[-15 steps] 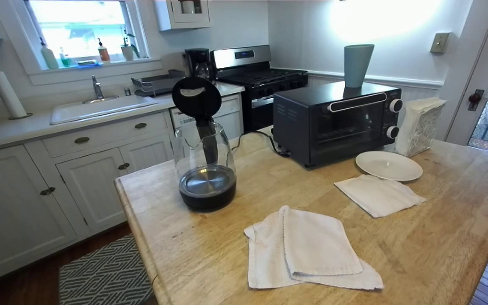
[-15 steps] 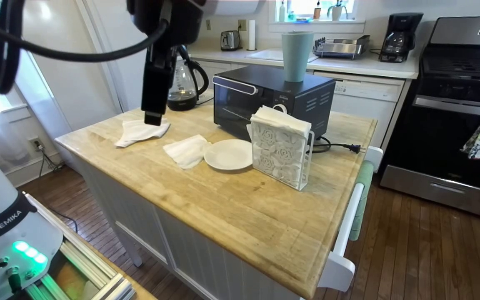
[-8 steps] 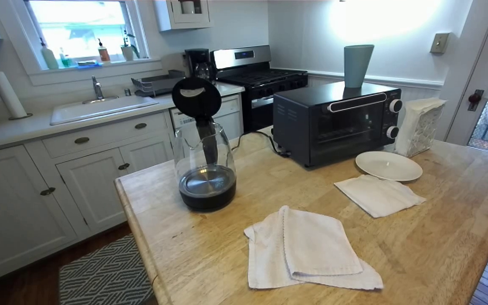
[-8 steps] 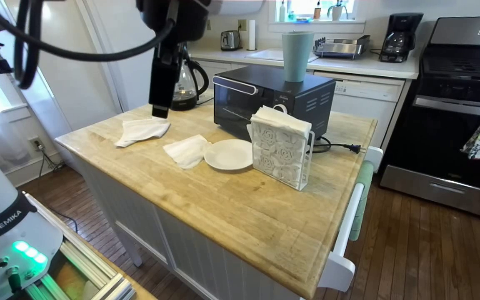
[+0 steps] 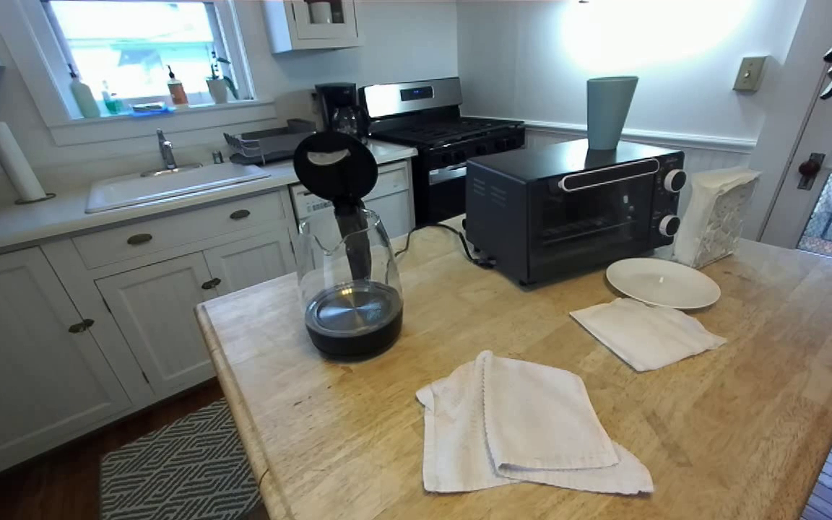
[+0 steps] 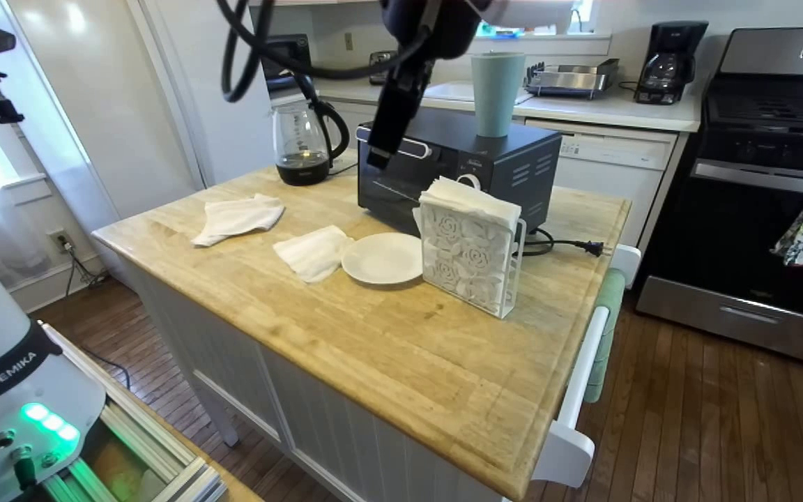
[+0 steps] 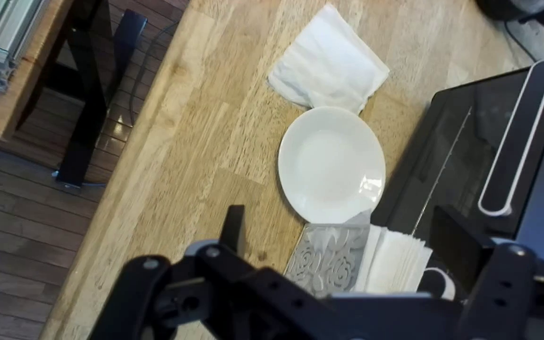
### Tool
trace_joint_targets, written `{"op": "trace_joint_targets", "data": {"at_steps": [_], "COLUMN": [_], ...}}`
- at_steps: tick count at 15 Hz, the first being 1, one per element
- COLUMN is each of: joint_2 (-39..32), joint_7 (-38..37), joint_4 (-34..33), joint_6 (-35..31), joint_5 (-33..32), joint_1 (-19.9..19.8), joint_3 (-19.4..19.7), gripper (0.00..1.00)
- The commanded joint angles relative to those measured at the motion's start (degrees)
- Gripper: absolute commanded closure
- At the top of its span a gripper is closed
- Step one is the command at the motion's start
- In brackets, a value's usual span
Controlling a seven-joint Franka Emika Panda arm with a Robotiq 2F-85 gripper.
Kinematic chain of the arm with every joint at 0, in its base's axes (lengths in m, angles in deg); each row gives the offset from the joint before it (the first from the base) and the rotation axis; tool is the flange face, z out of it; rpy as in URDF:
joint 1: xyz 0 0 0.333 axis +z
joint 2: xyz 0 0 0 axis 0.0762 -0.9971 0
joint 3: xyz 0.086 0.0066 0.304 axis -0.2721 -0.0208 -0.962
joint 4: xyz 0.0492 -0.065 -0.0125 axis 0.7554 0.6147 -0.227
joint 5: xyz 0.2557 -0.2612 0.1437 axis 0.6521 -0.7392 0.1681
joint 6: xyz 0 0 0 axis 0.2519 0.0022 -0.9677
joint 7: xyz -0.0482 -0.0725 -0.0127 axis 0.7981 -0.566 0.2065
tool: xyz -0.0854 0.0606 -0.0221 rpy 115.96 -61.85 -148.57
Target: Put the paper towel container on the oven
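Observation:
The paper towel container, a whitish holder with a rose pattern, full of white napkins, stands upright on the wooden table in both exterior views (image 5: 719,217) (image 6: 468,247). The black toaster oven (image 5: 582,213) stands close behind it, and it also shows in an exterior view (image 6: 534,174). In the wrist view the container (image 7: 331,259) lies below and between the spread fingers, with the oven (image 7: 484,141) at the right. My gripper (image 7: 340,217) is open and empty, high above the table. A finger (image 6: 391,125) shows in front of the oven in an exterior view. The container's lower part is hidden in the wrist view.
A grey-green cup (image 5: 611,112) stands on top of the oven. A white plate (image 6: 382,259) lies against the container, with a folded napkin (image 6: 312,252) beside it. A glass kettle (image 5: 353,318) and a folded cloth (image 5: 546,419) are farther off. The oven's cord (image 6: 569,242) lies behind the container.
My gripper has moved right in an exterior view, from in front of the cloth to in front of the oven, and tilted. Part of it has come into view at an exterior view's right edge.

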Motion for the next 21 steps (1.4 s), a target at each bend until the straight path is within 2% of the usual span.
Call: {"op": "trace_joint_targets", "data": {"at_steps": [1, 4, 9, 10, 13, 18, 21], "joint_2": [-14.22, -22.29, -31.60, -26.63, -29.62, -29.97, -32.80], "joint_7": [-0.29, -0.78, -4.43, -2.35, -3.23, -3.70, -7.42], "joint_4": [-10.55, -17.03, -28.55, -21.24, -25.47, -26.39, -30.51], "joint_6": [5.92, 8.21, 11.41, 6.90, 8.68, 8.87, 10.95], "joint_5": [7.61, 13.49, 17.34, 14.08, 14.77, 14.91, 17.04], "joint_1": [-4.19, -9.19, -18.40, -16.38, -19.36, -19.39, -20.42], "joint_3": [-0.59, -2.75, -7.78, -7.96, -9.65, -10.00, -12.25], "gripper": [0.00, 0.00, 0.00, 0.00, 0.00, 0.00, 0.00]}}
